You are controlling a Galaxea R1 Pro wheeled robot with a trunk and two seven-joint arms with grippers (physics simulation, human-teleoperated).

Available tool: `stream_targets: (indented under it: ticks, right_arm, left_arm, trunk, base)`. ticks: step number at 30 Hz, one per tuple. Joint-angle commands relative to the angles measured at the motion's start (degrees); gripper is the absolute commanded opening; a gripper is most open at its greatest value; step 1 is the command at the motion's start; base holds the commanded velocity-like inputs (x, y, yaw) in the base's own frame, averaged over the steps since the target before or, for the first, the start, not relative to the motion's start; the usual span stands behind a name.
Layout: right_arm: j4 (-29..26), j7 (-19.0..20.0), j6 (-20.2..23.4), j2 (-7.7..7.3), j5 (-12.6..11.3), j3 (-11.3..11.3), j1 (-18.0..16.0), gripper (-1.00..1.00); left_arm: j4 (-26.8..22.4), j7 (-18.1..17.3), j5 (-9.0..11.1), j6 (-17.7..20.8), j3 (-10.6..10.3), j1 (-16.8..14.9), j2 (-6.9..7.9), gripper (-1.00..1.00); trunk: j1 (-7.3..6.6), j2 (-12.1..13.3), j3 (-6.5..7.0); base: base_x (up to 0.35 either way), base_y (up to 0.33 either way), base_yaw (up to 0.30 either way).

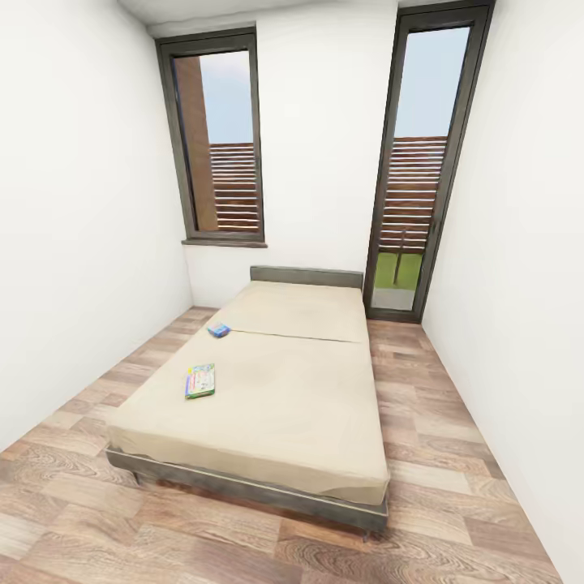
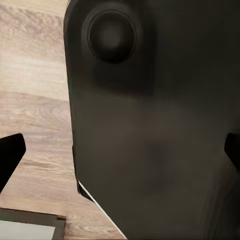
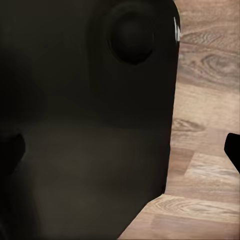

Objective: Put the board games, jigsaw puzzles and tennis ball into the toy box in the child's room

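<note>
Two board games lie on the bed, toward its left side. One is a small blue box near the seam of the mattress cover. The other is a pale green multicoloured box, lying flat closer to me. My left gripper is open, its dark fingertips wide apart in front of my own dark body, above the wood floor. My right gripper is open the same way, with nothing between its fingertips. The table, toy box, jigsaw puzzles and tennis ball are out of view.
The bed fills the middle of a narrow white-walled room. Strips of wood floor run along both its sides and its foot. A window and a tall glass door stand in the far wall. A pale grey edge shows low by the left gripper.
</note>
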Motion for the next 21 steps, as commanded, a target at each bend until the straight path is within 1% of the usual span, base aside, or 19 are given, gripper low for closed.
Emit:
stream_targets:
  ticks: [1,4,8,12,21]
  right_arm:
    - [0.1,-0.3,0.3,0.33,0.3,-0.3,0.0,1.00]
    - [0.1,-0.3,0.3,1.23,0.4,-0.5,0.0,1.00]
    - [0.1,-0.3,0.3,1.34,0.4,-0.5,0.0,1.00]
    - [0.1,-0.3,0.3,2.22,0.3,-0.6,0.0,1.00]
    - [0.1,-0.3,0.3,2.71,0.3,-0.6,0.0,1.00]
  left_arm:
    - [-0.1,-0.1,-0.1,-0.2,-0.2,0.0,-0.33,1.00]
    - [-0.1,-0.1,-0.2,-0.2,-0.2,0.0,-1.10,1.00]
    - [-0.1,-0.1,-0.3,-0.2,-0.2,0.1,-1.08,1.00]
    - [-0.1,-0.1,-0.2,-0.3,-0.3,0.1,-1.01,1.00]
    - [-0.1,-0.1,-0.3,-0.2,-0.3,0.1,-0.81,1.00]
  trunk:
    - [0.00,0.0,-0.03]
    - [0.00,0.0,-0.03]
    - [0.00,0.0,-0.03]
    - [0.00,0.0,-0.03]
    - [0.00,0.0,-0.03]
  base:
    - [0.000,0.000,0.000]
    - [0.000,0.000,0.000]
    - [0.000,0.000,0.000]
    - [0.000,0.000,0.000]
    - [0.000,0.000,0.000]
